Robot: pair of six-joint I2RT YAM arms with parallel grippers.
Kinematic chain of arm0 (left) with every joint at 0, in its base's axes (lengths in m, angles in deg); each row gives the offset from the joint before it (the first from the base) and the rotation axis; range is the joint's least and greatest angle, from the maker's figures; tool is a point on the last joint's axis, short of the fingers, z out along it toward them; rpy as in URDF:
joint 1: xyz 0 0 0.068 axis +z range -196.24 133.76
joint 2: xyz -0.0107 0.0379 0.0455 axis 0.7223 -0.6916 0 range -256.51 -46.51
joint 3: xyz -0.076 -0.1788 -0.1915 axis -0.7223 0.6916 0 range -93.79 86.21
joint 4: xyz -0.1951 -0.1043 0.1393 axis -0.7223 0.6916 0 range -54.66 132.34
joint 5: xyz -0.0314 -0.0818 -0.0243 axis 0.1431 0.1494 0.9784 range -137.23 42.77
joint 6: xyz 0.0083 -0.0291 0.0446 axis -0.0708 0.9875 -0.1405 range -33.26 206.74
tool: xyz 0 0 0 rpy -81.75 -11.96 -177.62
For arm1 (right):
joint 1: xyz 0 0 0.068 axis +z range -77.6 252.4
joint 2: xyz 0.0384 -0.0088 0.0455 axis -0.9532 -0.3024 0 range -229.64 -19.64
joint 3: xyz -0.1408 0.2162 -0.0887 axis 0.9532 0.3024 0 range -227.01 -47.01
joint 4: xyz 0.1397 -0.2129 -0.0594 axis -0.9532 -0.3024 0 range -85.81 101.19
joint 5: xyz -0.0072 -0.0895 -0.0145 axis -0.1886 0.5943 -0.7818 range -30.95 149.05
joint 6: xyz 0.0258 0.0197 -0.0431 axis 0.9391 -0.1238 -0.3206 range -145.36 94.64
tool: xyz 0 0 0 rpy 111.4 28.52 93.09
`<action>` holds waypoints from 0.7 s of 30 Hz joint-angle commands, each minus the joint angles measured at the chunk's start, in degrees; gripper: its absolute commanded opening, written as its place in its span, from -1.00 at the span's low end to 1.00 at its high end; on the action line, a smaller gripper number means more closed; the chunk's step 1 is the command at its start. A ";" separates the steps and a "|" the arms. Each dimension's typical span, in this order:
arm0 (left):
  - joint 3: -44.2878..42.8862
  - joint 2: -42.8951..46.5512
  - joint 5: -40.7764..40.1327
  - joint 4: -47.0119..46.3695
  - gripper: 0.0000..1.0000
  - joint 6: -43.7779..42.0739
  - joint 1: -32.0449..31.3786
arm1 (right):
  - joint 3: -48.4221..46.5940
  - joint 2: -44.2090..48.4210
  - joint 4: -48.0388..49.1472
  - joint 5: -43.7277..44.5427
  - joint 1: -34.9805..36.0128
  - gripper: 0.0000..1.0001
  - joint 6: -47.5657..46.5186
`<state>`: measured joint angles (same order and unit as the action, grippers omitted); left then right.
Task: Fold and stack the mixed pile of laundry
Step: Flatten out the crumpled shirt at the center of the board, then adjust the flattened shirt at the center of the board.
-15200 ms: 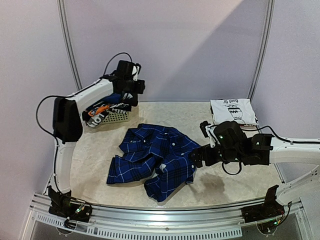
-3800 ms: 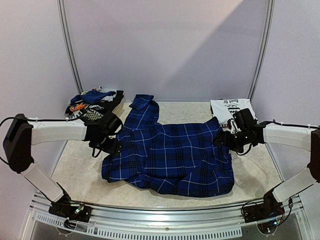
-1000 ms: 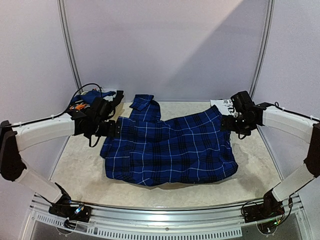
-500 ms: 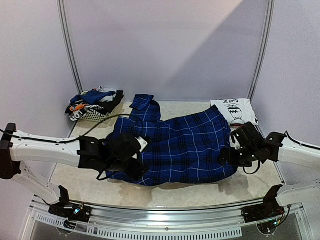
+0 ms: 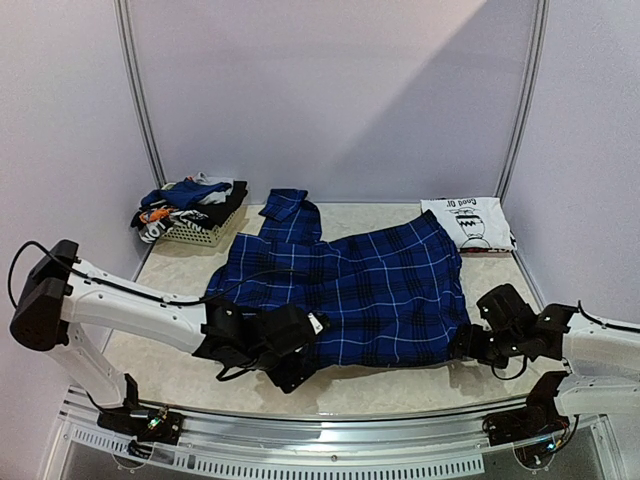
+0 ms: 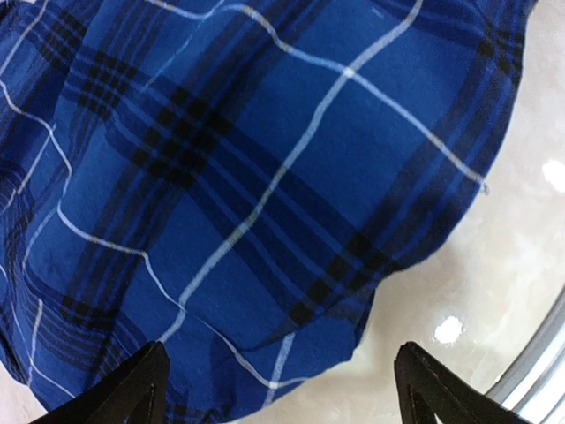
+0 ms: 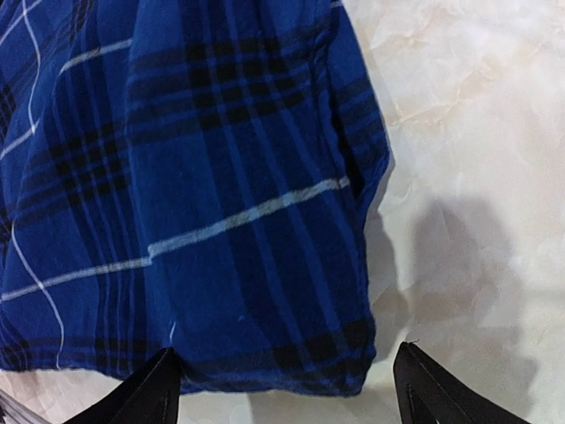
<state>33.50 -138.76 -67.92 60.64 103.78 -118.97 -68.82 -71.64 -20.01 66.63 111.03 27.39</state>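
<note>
The blue-and-black plaid button shirt (image 5: 350,285) is lying spread across the marbled bench (image 5: 170,280), its near corners under the left pincer (image 6: 282,389) and right pincer (image 7: 287,384), both gaping, gripping nothing. A garment-filled white slatted basket (image 5: 210,236) and a folded white printed T-shirt (image 5: 468,222) are sitting behind it

1. The blue-and-black plaid shirt (image 5: 350,290), a crumpled heap in the middle of the desk (image 5: 170,290) fifteen seconds ago, now lies spread wide and flat.
2. The left fingers (image 6: 137,397) have left the shirt's far left corner beside the basket (image 5: 200,235). They now sit low at its near left hem, spread apart.
3. The right fingers (image 7: 154,397) have come from the far right corner by the white T-shirt (image 5: 470,222) to the near right hem, also apart.
</note>
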 commanded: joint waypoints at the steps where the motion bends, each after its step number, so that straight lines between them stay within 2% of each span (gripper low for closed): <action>1: 3.08 3.01 0.14 2.74 0.84 2.20 -1.90 | 2.08 -0.92 6.43 3.99 0.22 0.68 2.85; 8: 6.17 1.91 -0.01 0.11 0.91 1.55 -2.14 | 3.84 -5.59 15.57 3.20 0.14 0.12 2.08; 12: 6.28 -0.47 -2.88 -0.64 0.84 1.64 -1.66 | 3.41 -7.30 15.56 2.02 0.19 -0.52 1.51; 14: 5.61 -1.55 -4.13 0.19 0.69 2.08 -1.31 | 2.63 -6.72 13.99 2.28 0.19 -0.78 1.27; 16: 5.01 -2.59 -6.05 0.47 0.47 2.20 -1.20 | 1.12 -5.21 11.43 2.91 0.19 -0.92 0.79; 17: 4.68 -2.99 -6.75 0.49 0.25 2.14 -1.14 | 0.29 -4.55 10.11 3.20 0.15 -0.99 0.25; 20: 3.82 -3.24 -9.14 0.14 -0.29 1.85 -1.13 | -3.49 -2.55 5.92 4.05 0.14 -1.00 -1.10; 21: 3.58 -2.90 -9.98 0.17 -0.53 1.68 -1.10 | -5.07 -2.17 4.55 4.29 0.18 -1.00 -2.03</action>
<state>38.51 -141.12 -73.60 60.99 105.64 -120.20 -68.20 -76.12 -9.95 69.05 111.01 28.00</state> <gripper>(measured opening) 0.399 0.020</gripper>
